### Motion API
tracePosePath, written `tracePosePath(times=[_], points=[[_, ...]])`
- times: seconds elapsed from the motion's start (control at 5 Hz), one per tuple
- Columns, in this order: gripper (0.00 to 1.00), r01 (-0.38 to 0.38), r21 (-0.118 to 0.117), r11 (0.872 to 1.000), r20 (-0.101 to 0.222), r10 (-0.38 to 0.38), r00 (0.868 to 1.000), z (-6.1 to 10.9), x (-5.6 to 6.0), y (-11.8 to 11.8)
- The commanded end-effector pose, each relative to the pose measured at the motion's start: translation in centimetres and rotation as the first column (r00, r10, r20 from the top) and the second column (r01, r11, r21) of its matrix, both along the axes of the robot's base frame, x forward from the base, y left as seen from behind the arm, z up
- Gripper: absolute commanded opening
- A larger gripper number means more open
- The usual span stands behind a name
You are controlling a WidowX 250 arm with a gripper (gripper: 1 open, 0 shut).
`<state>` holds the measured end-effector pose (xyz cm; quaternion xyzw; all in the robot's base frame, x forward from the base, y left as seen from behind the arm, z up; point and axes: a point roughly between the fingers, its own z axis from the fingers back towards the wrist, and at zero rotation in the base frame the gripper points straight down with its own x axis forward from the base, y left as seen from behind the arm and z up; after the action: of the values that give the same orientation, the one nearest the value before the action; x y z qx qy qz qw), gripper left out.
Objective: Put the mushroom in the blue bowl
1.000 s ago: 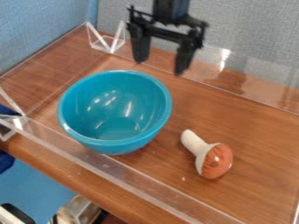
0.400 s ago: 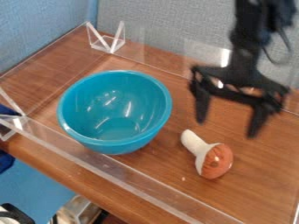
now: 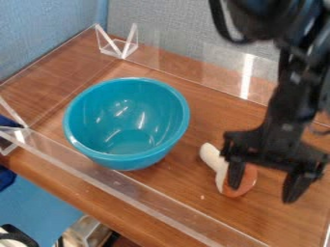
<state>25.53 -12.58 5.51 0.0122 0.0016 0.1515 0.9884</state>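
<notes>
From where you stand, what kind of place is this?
It looks like a robot's practice table, maybe in a lab. There's a wooden tabletop with see-through walls around it, a black robot arm reaching down, and just a blue bowl and toy mushroom to play with.

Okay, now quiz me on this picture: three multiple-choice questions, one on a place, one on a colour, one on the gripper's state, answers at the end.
1. Where is the mushroom?
A. In the bowl
B. On the table
C. On the floor

2. What colour is the bowl?
A. Turquoise-blue
B. Yellow
C. Black

3. How is the gripper?
A. Shut
B. Out of view
C. Open

1: B, the mushroom lies on the table, outside the bowl.
2: A, the bowl is turquoise-blue inside and out.
3: C, the gripper's two fingers stand wide apart.
</notes>
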Motion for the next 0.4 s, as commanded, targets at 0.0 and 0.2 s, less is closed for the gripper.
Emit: tracePosePath(times=[0.0,0.2], points=[[1.0,-0.03,-0.009,0.999,0.037,0.031,0.999,-1.0,0.2,-0.2],[1.0,-0.019,-0.013,1.0,0.046,0.019,0.999,-1.4,1.3,0.8]])
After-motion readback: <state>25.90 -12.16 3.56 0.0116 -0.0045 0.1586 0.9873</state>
